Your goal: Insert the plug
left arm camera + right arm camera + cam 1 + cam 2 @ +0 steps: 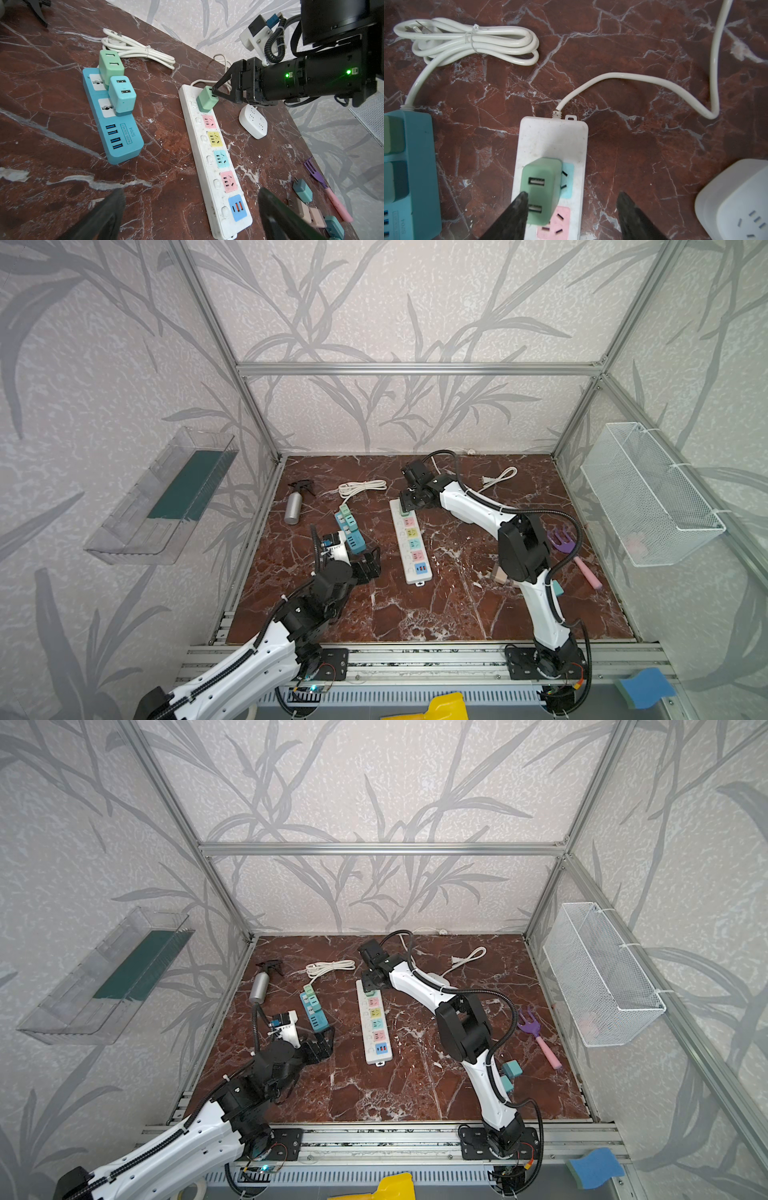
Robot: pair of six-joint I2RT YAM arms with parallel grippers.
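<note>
Plug (542,187), a green two-port cube, stands on the far-end pale blue socket of the white power strip (550,137) and leans slightly. Can't tell if its pins are fully home. Right gripper (571,194) is spread above it with nothing clamped: one finger (519,207) overlaps the plug's face, the other is well clear on the far side. Step in hand looks like seating or letting go. To do it well, centre over the cube, press straight down along the pins with no sideways shove, and watch that the strip doesn't skid on the marble table (643,104). Left gripper (191,192) hovers wide open and empty to the left of the strip's near end and could pin it. Blue power strip (124,141) lies beside it, untouched.
</note>
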